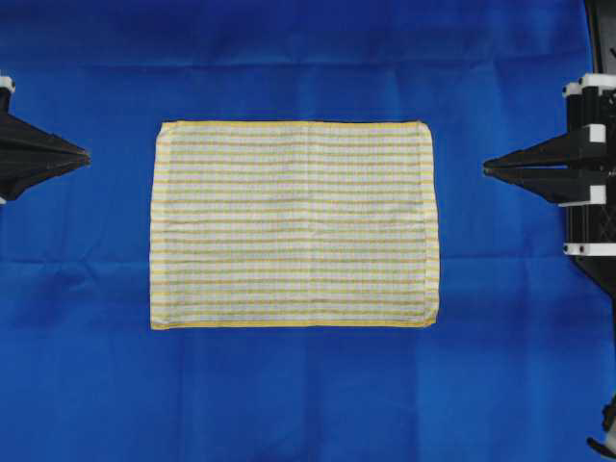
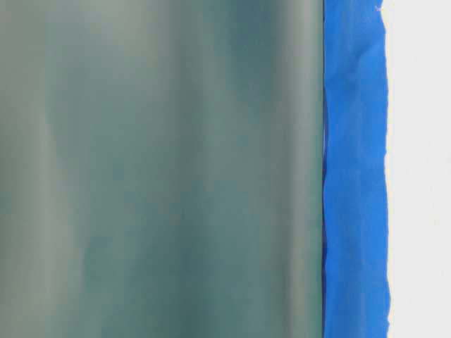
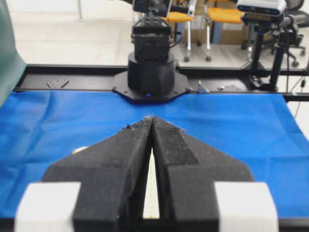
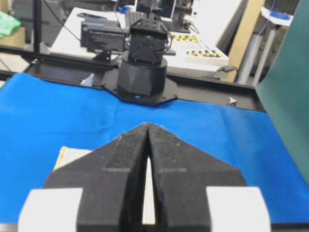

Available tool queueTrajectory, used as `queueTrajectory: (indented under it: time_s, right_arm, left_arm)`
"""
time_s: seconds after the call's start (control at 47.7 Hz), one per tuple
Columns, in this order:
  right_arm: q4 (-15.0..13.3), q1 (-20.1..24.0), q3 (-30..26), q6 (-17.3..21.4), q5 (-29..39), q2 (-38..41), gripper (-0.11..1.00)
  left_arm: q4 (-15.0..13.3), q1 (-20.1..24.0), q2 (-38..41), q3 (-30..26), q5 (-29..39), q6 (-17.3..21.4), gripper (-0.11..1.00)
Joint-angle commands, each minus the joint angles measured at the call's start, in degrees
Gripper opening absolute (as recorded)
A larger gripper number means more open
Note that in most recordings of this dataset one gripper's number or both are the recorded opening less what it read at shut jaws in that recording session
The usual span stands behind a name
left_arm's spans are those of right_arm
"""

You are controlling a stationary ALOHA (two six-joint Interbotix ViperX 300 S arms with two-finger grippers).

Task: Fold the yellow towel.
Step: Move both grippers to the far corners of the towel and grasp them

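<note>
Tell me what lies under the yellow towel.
The yellow towel lies flat on the blue cloth, which shows on all sides. Whatever sits beneath its middle is covered; no bulge shows there.

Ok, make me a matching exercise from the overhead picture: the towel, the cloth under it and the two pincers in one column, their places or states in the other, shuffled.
Things:
1. thin yellow-striped rectangular towel
2. plain blue cloth
3. black left pincer
4. black right pincer

Descriptions:
A. shut, at the right edge
B. covers the table
C. spread flat in the middle
D. shut, at the left edge

Pairs: 1-C, 2-B, 3-D, 4-A
</note>
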Motion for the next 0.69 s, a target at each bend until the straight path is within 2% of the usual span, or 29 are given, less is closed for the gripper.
queueTrajectory:
  time_s: [0.0, 0.189, 0.293, 0.461, 0.608, 0.65, 0.671]
  right_arm:
    - [0.2, -1.1, -1.7, 0.2, -0.3, 0.6, 0.00]
    - [2.3, -6.9, -2.3, 0.3, 4.0, 2.5, 0.00]
    - [3.5, -10.5, -2.3, 0.3, 6.3, 4.4, 0.00]
    - [5.3, -14.5, -2.1, 0.3, 6.7, 8.8, 0.00]
    - [8.1, -18.0, -2.1, 0.3, 7.0, 14.0, 0.01]
    - [8.6, -18.8, -2.2, 0.3, 7.3, 15.6, 0.06]
    - [9.0, -19.2, -2.2, 0.3, 7.5, 16.6, 0.13]
  left_arm:
    - [-2.0, 1.0, 1.1, -1.1, 0.3, 0.4, 0.00]
    - [-1.9, 3.3, 3.3, -1.0, 1.2, 1.1, 0.00]
    - [-2.0, 5.4, 6.5, -0.9, 1.3, 2.9, 0.00]
    - [-2.0, 9.6, 12.8, -0.9, 1.3, 2.9, 0.00]
    - [-2.1, 12.8, 17.9, -0.9, 0.8, 2.9, 0.03]
    - [-2.1, 14.2, 19.6, -0.9, 0.3, 2.9, 0.08]
    - [-2.2, 14.7, 20.5, -0.8, 0.1, 2.9, 0.14]
